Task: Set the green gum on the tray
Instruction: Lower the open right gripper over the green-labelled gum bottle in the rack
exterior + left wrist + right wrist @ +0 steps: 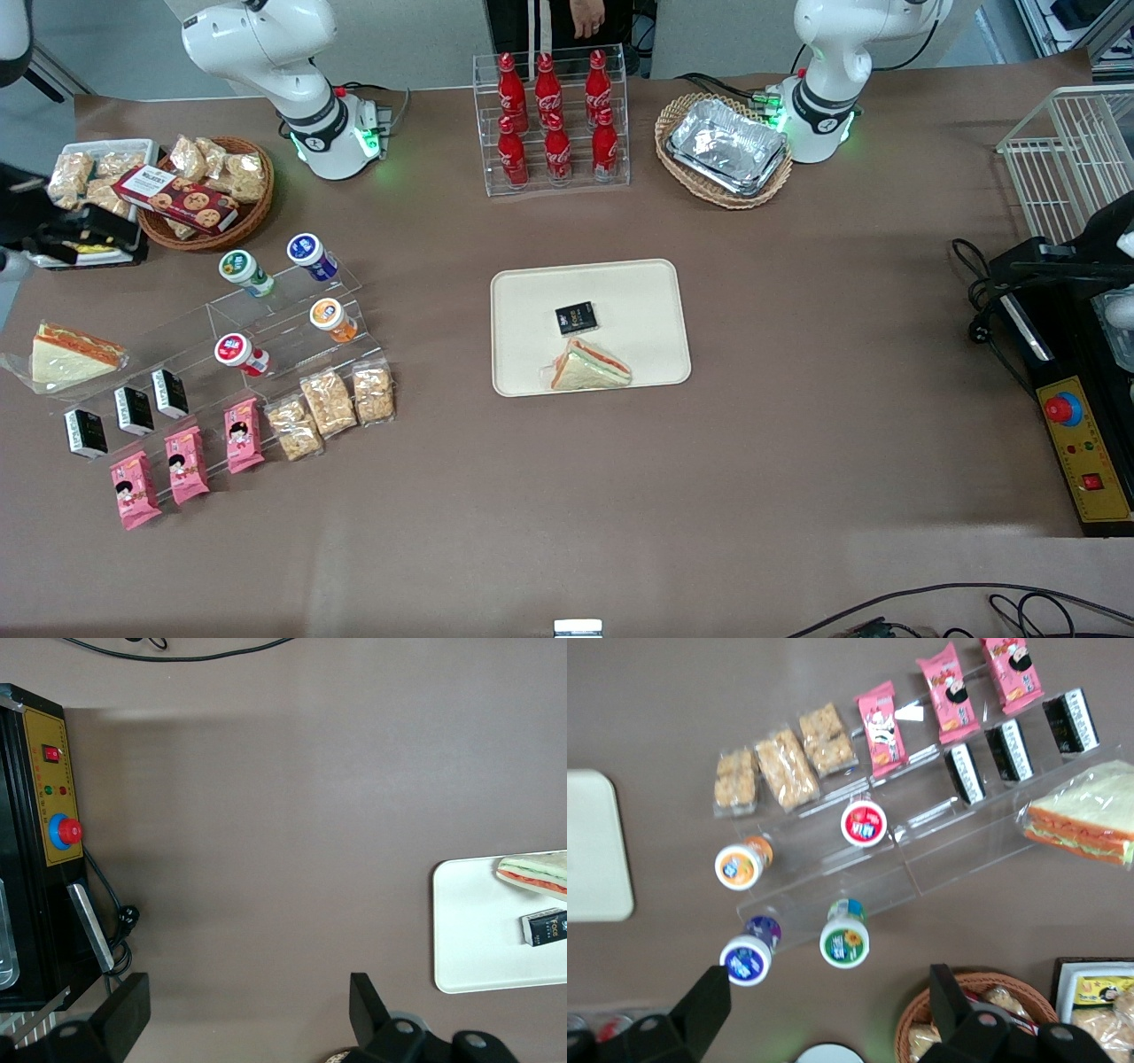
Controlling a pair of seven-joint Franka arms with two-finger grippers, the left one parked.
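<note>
The small round green-lidded gum bottle (245,271) stood on the clear acrylic stepped shelf (266,323), well apart from the cream-beige rectangular tray (647,292). The right arm's gripper (828,1005) hung above the bottle, fingers (709,997) apart, holding nothing.

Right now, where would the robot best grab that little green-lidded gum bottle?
Probably from above, fingers across the wide round lid of the green gum: it stands upright on the clear stepped shelf, neighbours apart. The gripper, open, hovers above it.

Cola bottles (555,120) near foil trays (728,146).
</note>
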